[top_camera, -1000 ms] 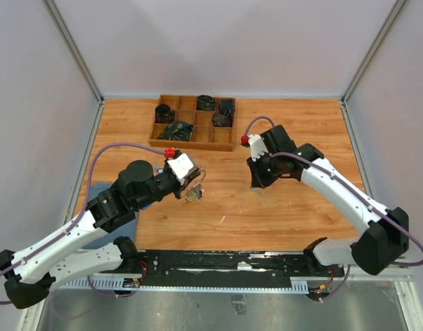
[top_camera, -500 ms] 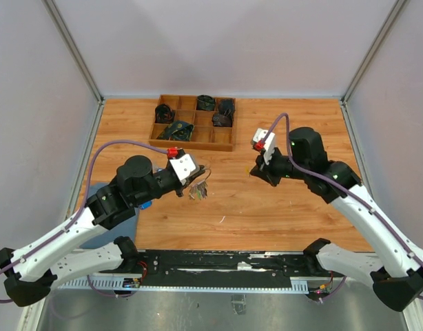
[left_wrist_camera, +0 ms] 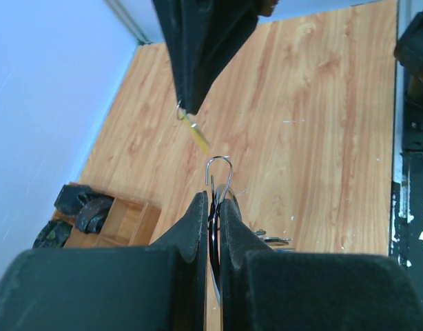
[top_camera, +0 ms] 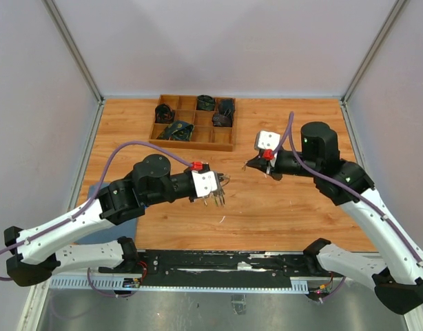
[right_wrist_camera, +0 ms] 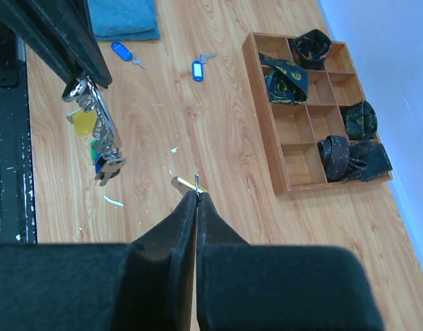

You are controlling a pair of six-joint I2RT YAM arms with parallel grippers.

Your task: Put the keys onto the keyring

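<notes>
My left gripper (left_wrist_camera: 211, 207) clamps the keyring (left_wrist_camera: 219, 158), keys (right_wrist_camera: 101, 138) dangling; my right gripper (right_wrist_camera: 196, 195) pinches a key (right_wrist_camera: 182, 183), both off the tray's (top_camera: 194, 146) near side.

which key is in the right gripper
The yellow key, alone in the right gripper; the bunched keys hang on the keyring held by the left gripper.

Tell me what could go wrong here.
The right claw pinches the yellow key at its very tips only; it could twist or drop.
Little of the keyring sticks out of the shut left claw, so the key may miss it or push it askew.
The keys hanging from the ring could swing in the way.
</notes>
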